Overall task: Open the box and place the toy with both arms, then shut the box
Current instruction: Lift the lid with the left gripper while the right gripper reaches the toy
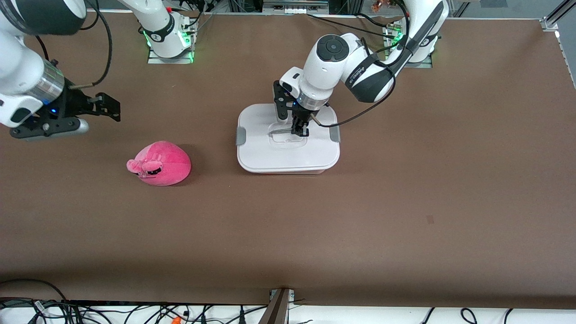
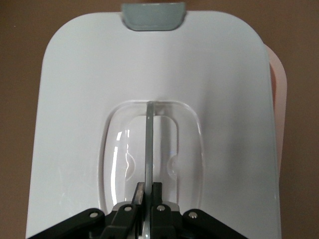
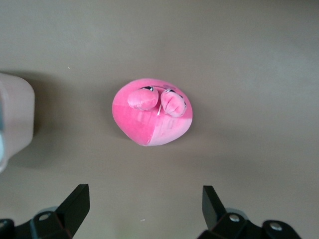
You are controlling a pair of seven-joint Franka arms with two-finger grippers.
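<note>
The box stands mid-table with its white lid on and grey clips at both ends. My left gripper is down on the lid, shut on the thin handle, which stands up from its clear recess. In the left wrist view the fingers pinch the handle over the lid, and the pink tub shows past one lid edge. The pink plush toy lies toward the right arm's end. My right gripper hovers open and empty beside it; its wrist view shows the toy ahead of the gripper.
The brown table stretches wide around the box and toy. A corner of the box shows at the edge of the right wrist view. Cables lie along the table edge nearest the front camera.
</note>
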